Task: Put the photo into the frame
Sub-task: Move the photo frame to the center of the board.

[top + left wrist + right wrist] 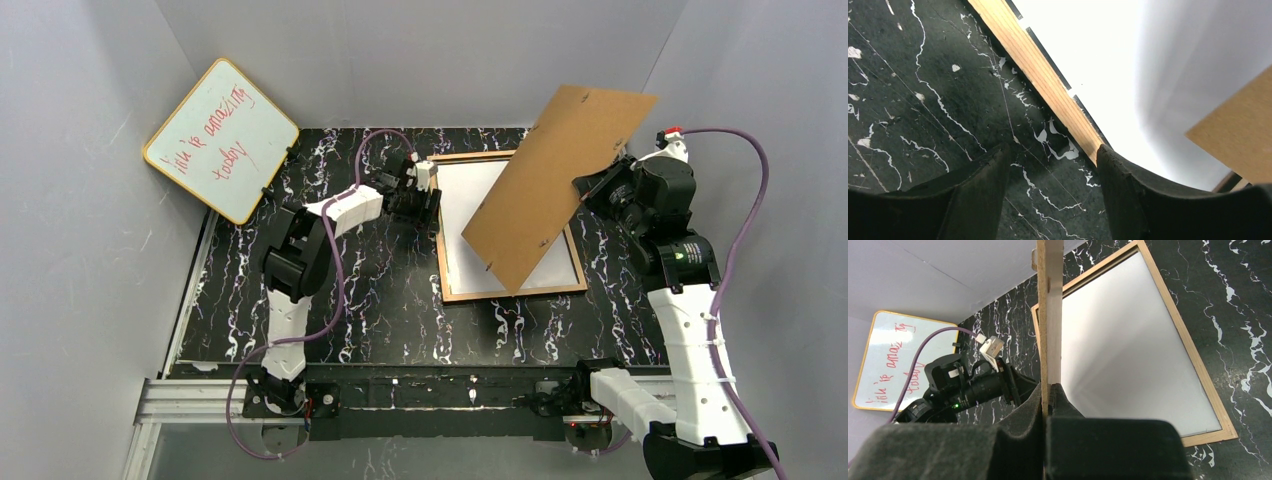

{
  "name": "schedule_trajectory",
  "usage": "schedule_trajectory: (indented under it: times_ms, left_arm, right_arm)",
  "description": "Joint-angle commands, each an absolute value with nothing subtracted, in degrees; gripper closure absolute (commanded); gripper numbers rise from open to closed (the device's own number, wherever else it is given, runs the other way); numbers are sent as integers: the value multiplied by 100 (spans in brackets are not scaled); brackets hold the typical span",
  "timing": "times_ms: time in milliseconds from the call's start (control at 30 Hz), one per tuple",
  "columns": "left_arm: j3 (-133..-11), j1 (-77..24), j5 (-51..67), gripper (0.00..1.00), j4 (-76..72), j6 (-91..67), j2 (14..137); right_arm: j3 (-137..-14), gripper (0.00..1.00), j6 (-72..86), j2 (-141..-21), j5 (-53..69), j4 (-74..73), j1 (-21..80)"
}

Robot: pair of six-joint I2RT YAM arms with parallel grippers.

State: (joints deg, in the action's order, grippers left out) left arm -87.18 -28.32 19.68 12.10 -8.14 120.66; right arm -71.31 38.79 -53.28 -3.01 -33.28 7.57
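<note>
Robot arms [296, 262] are standing bolted to an aluminium rail [190, 400] in a lab test cell. Plain white panels [80, 300] are enclosing the marbled black table [400, 310] on three sides.

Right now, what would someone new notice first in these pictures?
The brown backing panel, tilted in the air over the frame and pinched by the right gripper. Next, the whiteboard with red writing, leaning in the far left corner.
</note>
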Motion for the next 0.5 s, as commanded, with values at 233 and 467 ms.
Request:
schedule_trajectory:
  times_ms: [233, 467]
  left_arm:
    - [-9241, -3232, 1363, 41, 1185, -633, 12292]
    - [-9149, -3261, 1272, 46, 1263, -467, 12257]
  right_arm:
    - [-7747, 99, 3990, -5113, -173, -2754, 761]
    - [-7721, 99, 3952, -5022, -224, -2784, 758]
